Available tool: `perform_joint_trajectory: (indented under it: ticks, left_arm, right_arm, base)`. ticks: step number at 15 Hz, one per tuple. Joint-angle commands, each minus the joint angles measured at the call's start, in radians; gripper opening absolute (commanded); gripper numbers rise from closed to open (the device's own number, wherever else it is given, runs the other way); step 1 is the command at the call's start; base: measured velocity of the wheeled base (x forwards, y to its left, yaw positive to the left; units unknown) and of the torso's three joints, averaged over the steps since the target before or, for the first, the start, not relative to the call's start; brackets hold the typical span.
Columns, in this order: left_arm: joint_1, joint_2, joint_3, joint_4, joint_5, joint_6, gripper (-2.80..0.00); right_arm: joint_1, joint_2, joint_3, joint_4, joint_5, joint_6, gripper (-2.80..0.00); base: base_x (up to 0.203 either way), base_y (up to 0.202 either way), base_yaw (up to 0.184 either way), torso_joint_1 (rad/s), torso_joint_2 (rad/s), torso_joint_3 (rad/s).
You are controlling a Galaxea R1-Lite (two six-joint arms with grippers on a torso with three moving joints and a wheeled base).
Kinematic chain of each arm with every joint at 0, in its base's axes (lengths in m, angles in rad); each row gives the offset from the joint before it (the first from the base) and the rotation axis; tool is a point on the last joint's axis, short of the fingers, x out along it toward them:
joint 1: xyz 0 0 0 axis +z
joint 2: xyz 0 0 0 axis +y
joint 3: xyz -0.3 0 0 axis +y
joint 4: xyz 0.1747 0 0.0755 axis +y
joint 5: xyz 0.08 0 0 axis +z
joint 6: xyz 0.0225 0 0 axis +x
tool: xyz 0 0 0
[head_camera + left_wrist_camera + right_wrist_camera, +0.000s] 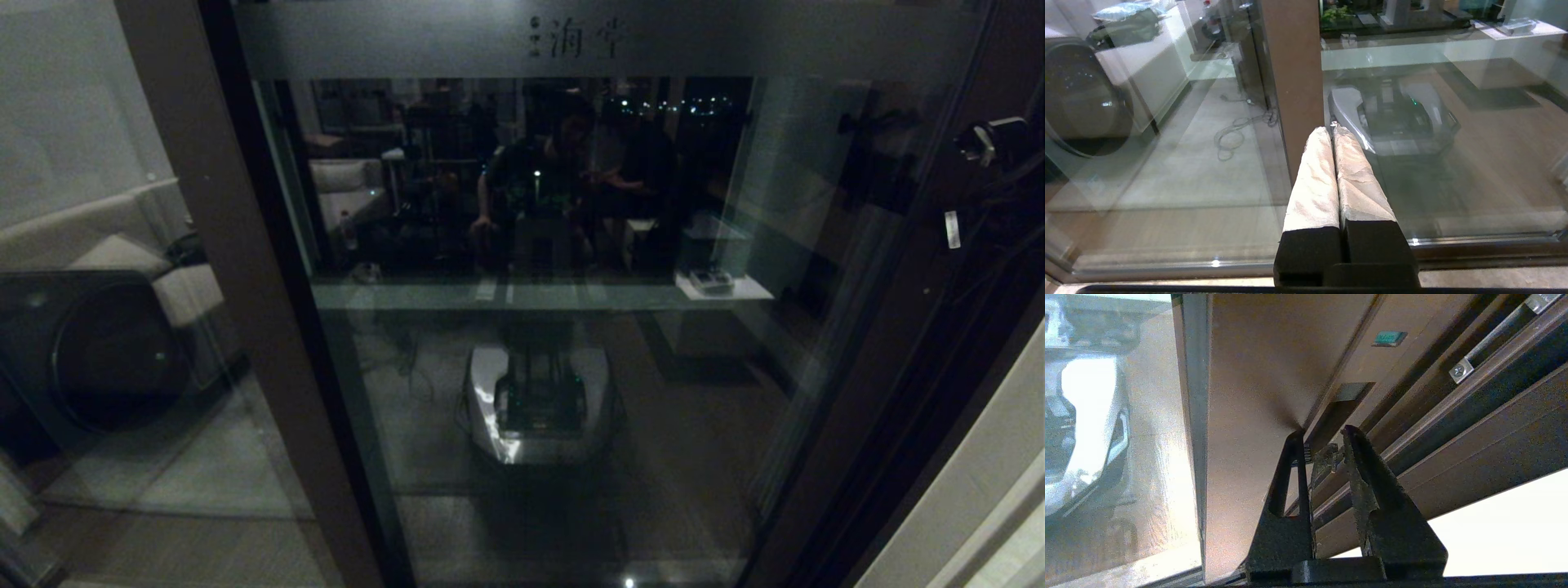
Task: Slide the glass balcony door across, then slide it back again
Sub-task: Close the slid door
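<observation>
Before both grippers, upright glass balcony door [539, 245]

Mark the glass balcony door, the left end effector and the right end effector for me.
glass balcony door [571, 37], head view, on its frosted top strip.
left end effector [1333, 130], left wrist view, between the closed padded fingertips.
right end effector [1323, 435], right wrist view, between the parted dark fingertips at the door's stile.

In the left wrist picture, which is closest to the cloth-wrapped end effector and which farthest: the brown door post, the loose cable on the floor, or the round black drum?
1. Brown door post, directly beyond the left end effector tips.
2. Loose cable, on the pale floor behind the glass, off to one side.
3. Round black drum, at the picture's far edge, farthest.
</observation>
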Motion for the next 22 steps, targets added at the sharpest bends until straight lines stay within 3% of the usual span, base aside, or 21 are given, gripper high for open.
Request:
perform_joint_trajectory:
  ticks: [1, 5, 12, 16, 19, 22]
  left_arm:
    - [0.0, 0.0, 0.002, 0.0, 0.0, 0.001, -2.8]
    - [0.0, 0.0, 0.002, 0.001, 0.0, 0.001, -2.8]
    - [0.0, 0.0, 0.002, 0.0, 0.0, 0.001, -2.8]
    - [0.0, 0.0, 0.002, 0.0, 0.0, 0.001, -2.8]
    - [0.0, 0.0, 0.002, 0.0, 0.0, 0.001, -2.8]
    - [0.0, 0.0, 0.002, 0.0, 0.0, 0.001, -2.8]
  right_arm:
    - [-0.003, 0.007, 0.0, 0.002, -0.011, -0.002, -2.8]
    - [-0.011, 0.006, -0.002, 0.003, -0.02, -0.002, -2.8]
    - [-0.012, -0.174, 0.146, 0.012, 0.044, -0.01, -2.8]
    - [-0.014, -0.193, 0.152, 0.02, 0.044, -0.011, -2.8]
    - [-0.014, -0.243, 0.144, 0.162, 0.037, -0.012, -2.8]
    - [-0.014, -0.282, 0.062, 0.437, 0.016, -0.018, -2.8]
  base:
    - [0.0, 0.0, 0.0, 0.0, 0.0, 0.0]
    - [0.0, 0.0, 0.0, 0.0, 0.0, 0.0]
    - [0.0, 0.0, 0.0, 0.004, 0.0, 0.0]
    - [0.0, 0.0, 0.0, 0.0, 0.0, 0.0]
    - [0.0, 0.0, 0.0, 0.0, 0.0, 0.0]
    - [0.0, 0.0, 0.0, 0.0, 0.0, 0.0]
